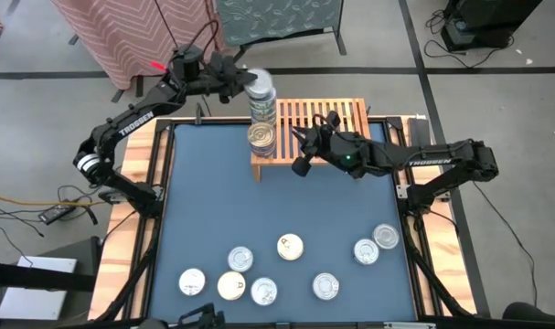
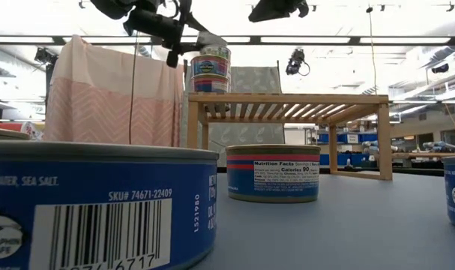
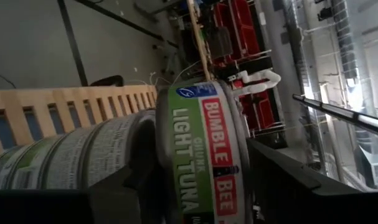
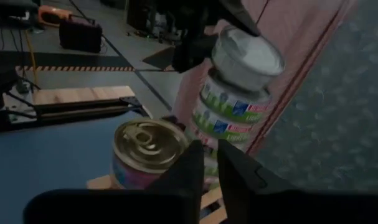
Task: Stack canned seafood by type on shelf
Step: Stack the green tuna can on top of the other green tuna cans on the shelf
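Observation:
The light-wood shelf [image 1: 327,123] stands at the table's far middle. At its left end rises a stack of green-labelled tuna cans [image 4: 229,118], and the top can [image 3: 201,149] sits tilted on it. My left gripper [image 1: 242,84] reaches in level from the far left, one finger above this can's lid and one below its base. A gold-topped can [image 4: 145,143] stands on the shelf beside the stack. My right gripper [image 4: 208,163] hovers over the shelf pointing at the stack, with a narrow gap and nothing between its fingers. Several more cans [image 1: 291,247] lie on the blue tabletop. My left gripper brackets the top can, coming level from the far left. A thin gap shows between the upper finger [image 3: 294,180] and the lid. The lower finger [image 3: 123,196] lies by the base rim [image 3: 160,168]; whether it touches, I cannot tell. The can rests tilted on the stack.
Loose cans are scattered over the table's near half, one close to the low camera [image 2: 100,210], one mid-table [image 2: 272,172]. The shelf's right part [image 1: 346,114] holds nothing. A pink cloth [image 1: 140,37] and a patterned panel [image 1: 277,18] stand behind the table.

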Action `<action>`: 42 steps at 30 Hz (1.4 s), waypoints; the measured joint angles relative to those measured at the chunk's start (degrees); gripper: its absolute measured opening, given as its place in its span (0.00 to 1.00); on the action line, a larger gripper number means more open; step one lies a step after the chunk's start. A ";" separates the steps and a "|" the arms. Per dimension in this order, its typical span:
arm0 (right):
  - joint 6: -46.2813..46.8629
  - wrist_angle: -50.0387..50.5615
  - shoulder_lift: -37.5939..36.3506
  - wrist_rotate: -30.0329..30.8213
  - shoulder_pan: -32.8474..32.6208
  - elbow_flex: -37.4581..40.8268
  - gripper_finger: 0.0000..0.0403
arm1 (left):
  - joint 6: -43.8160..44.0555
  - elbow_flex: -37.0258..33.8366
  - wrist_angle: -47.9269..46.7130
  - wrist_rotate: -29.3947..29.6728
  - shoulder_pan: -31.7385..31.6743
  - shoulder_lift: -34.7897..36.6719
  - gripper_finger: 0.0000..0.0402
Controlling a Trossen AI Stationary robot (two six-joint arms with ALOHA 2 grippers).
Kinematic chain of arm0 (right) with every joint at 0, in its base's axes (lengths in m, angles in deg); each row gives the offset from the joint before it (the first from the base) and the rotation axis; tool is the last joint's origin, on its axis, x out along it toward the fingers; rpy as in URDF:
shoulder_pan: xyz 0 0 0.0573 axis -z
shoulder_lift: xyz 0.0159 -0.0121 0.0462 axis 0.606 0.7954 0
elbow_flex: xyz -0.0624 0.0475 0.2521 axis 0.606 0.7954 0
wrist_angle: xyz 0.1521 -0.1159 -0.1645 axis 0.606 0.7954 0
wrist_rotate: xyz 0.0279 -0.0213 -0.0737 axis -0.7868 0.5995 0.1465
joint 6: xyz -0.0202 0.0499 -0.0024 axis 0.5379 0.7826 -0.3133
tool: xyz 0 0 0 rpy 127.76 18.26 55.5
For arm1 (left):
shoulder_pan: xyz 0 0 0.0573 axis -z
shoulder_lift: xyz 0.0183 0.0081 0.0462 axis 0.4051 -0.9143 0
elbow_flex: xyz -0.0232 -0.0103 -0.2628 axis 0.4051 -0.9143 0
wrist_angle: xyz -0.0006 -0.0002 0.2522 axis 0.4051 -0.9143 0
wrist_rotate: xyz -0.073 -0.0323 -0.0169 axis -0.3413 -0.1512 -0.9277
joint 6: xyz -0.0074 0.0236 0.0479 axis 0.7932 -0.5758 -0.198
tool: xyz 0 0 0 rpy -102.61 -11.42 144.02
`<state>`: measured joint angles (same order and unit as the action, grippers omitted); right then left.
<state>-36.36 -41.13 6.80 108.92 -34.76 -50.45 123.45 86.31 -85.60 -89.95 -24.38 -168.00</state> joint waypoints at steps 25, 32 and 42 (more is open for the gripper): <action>-10.66 -1.75 12.87 -10.42 9.20 -20.35 0.61 | -5.19 0.00 1.94 -2.68 -0.44 -0.33 0.52; -13.67 4.12 19.07 -8.79 10.91 -31.34 0.66 | -6.82 0.00 1.94 -5.39 -0.46 -0.33 0.53; -13.74 8.26 22.53 -9.76 11.86 -34.27 0.69 | -7.53 0.00 1.85 -7.42 -0.84 -0.33 0.68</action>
<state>-50.10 -32.87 29.33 99.16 -22.90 -84.72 115.92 86.31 -83.74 -97.37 -25.21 -168.33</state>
